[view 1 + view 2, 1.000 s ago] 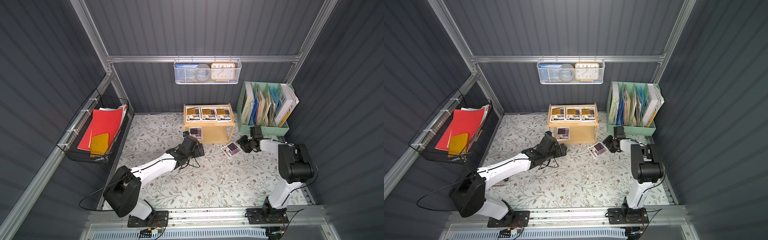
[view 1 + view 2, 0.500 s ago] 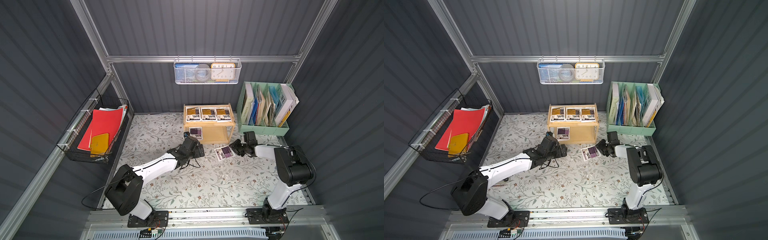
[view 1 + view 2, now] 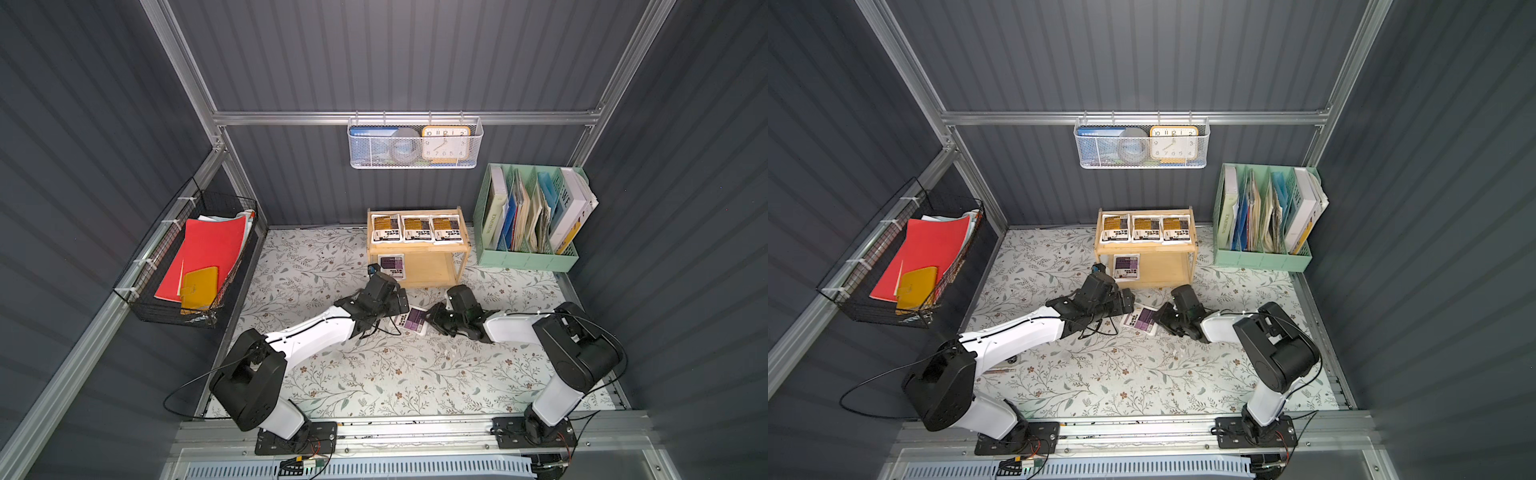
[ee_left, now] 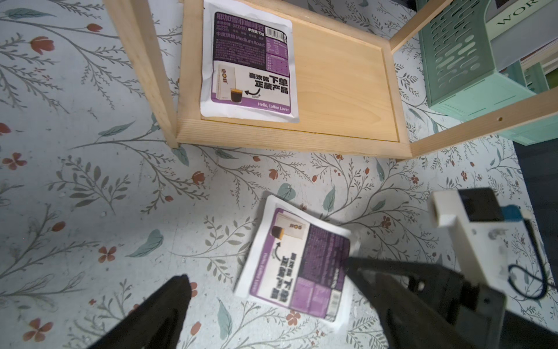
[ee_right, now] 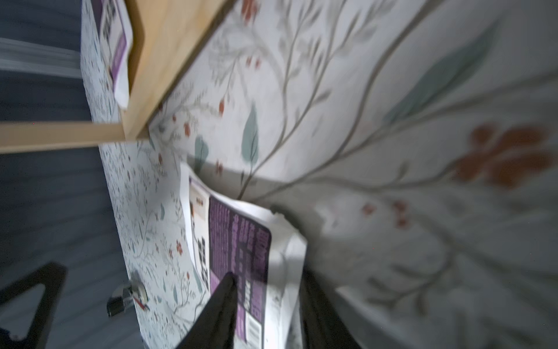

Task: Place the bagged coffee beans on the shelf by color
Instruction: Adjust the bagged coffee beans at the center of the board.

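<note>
Background stuff: a white wire mesh basket (image 3: pixel 356 160) hangs off the silver aluminium rail (image 3: pixel 291 118) on the back wall. It holds a cream square clock with an orange rim (image 3: pixel 445 143), a grey tape roll (image 3: pixel 405 146) and a flat blue box (image 3: pixel 370 133). On the side wall, a black wire basket (image 3: pixel 174 318) holds a red folder (image 3: pixel 208 249) with a mustard-yellow wallet (image 3: pixel 199 286) on top. A mint-green plastic file organizer (image 3: pixel 523 262) is stuffed with upright books and folders. A floral-print tablecloth (image 3: pixel 374 374) is underneath.

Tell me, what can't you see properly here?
Print on the gripped purple-labelled white coffee pouch: blurred, right wrist view.
Light wooden shelf, lower tier's back: hidden under its top tray, both top views.
Blue item in the white mesh basket: screened by mesh, top views.
</note>
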